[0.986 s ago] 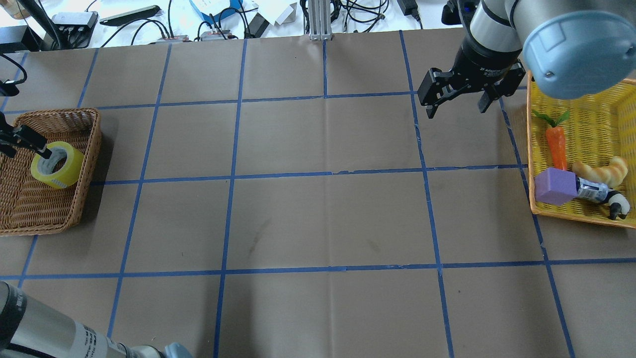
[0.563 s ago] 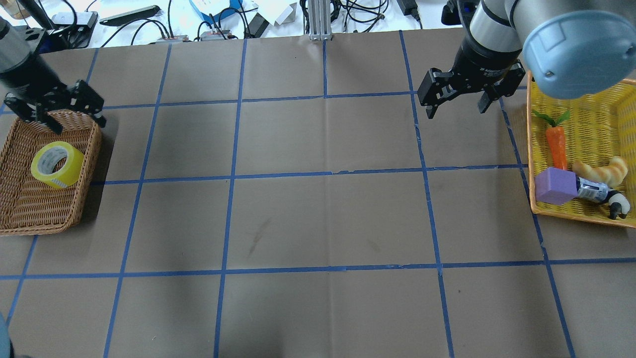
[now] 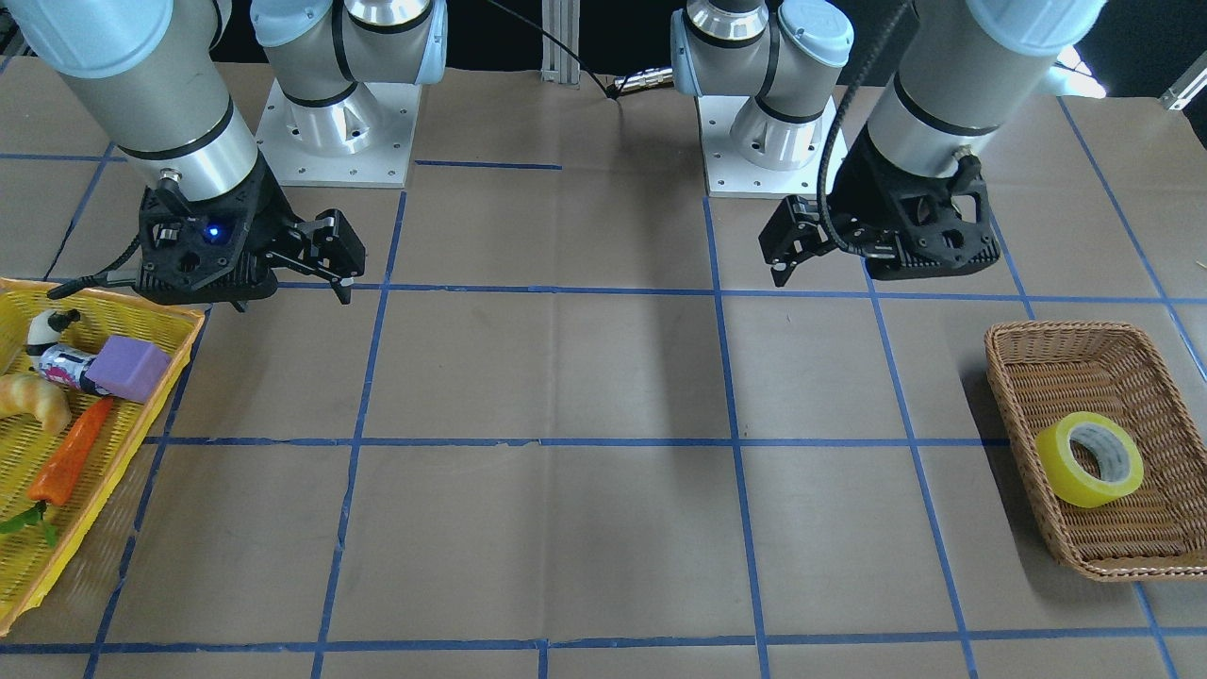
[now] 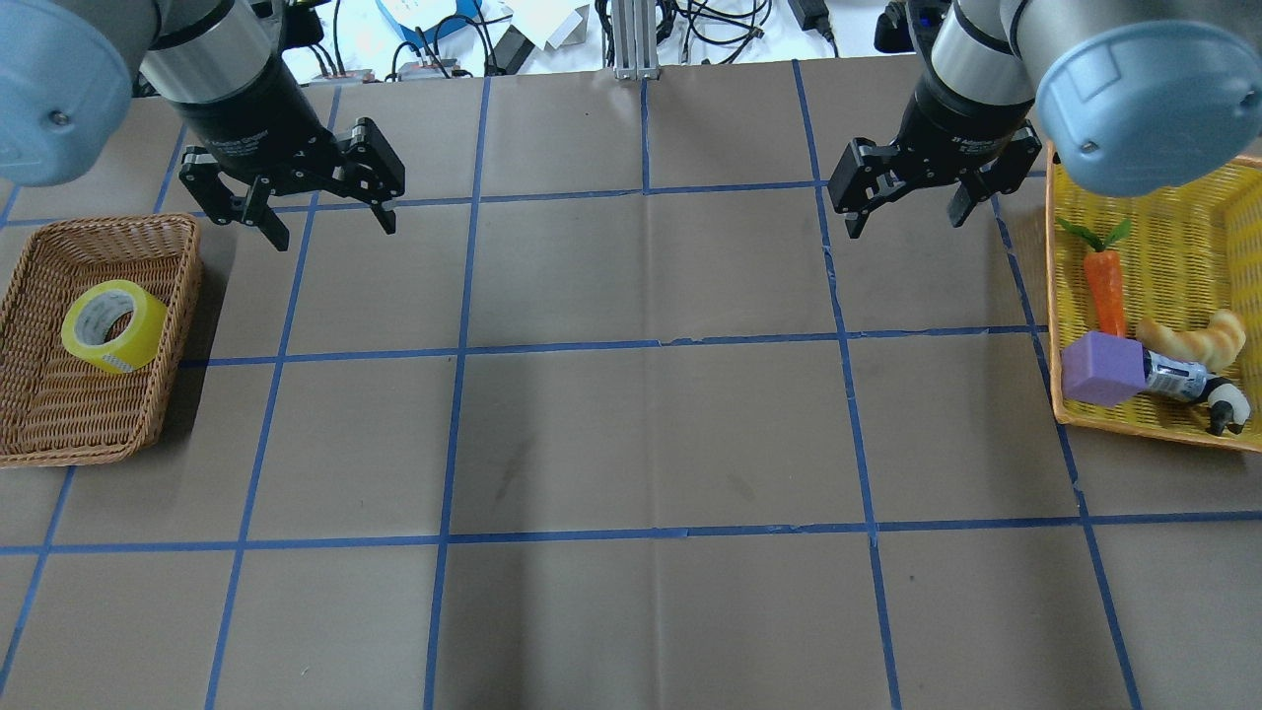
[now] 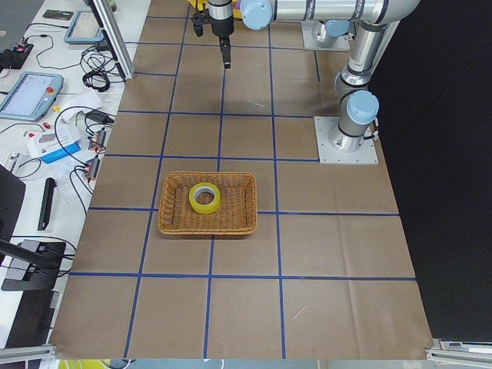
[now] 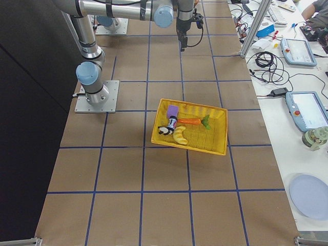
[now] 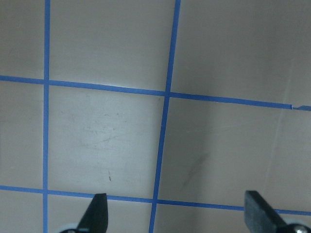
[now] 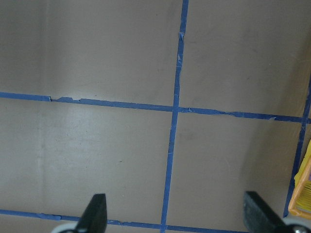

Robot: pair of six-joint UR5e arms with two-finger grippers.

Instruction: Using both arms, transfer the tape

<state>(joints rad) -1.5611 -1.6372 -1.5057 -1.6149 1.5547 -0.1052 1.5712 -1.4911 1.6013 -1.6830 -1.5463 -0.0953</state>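
Observation:
The yellow tape roll (image 4: 113,325) with a white core lies tilted in the brown wicker basket (image 4: 168,229) at the table's left end. It also shows in the front-facing view (image 3: 1089,459) and in the exterior left view (image 5: 204,197). My left gripper (image 4: 335,233) is open and empty. It hovers over the table behind and to the right of the wicker basket, apart from the tape. Its wrist view (image 7: 177,213) shows only bare table. My right gripper (image 4: 907,222) is open and empty, just left of the yellow basket (image 4: 1053,296). Its wrist view (image 8: 175,213) shows table and a corner of the yellow basket.
The yellow basket holds a carrot (image 4: 1106,291), a purple block (image 4: 1101,370), a croissant (image 4: 1193,340) and a small bottle (image 4: 1178,380). Blue tape lines grid the brown table. Cables and devices lie beyond the table's far edge (image 4: 414,59).
My left gripper has gone from the tape in the wicker basket up and to the right, out over the table. The tape has stayed in the basket. The right arm has barely moved.

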